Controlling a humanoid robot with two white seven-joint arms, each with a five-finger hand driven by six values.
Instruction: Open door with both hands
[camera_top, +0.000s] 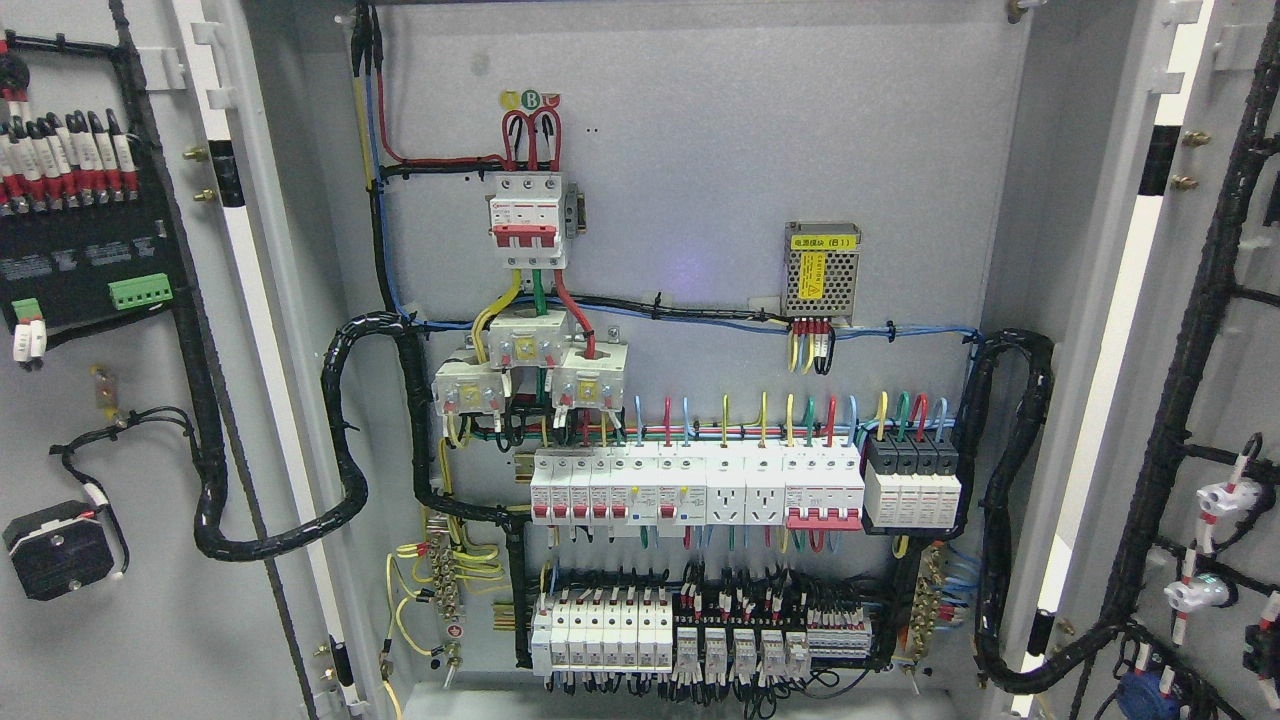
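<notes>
You are looking straight into an electrical cabinet (700, 150) with both doors swung wide. The left door (120, 400) fills the left edge, its inner face turned toward you with a black terminal block (85, 255) up high and a black round-cornered unit (58, 550) lower down. The right door (1220, 400) stands open at the right edge, carrying a black wire loom (1190, 400) and small white indicator fittings (1225, 495).

Neither of your robot's hands shows anywhere in the head view, so you cannot tell how their fingers are set.

Inside, on the grey back panel, a red-handled main breaker (528, 222) sits upper middle, with a perforated metal power supply (822, 265) to its right. Below them runs a row of white breakers and sockets (695, 487), and nearer the cabinet floor a second row of breakers and relays (690, 635). Thick black cable bundles (345, 440) loop down on each side.
</notes>
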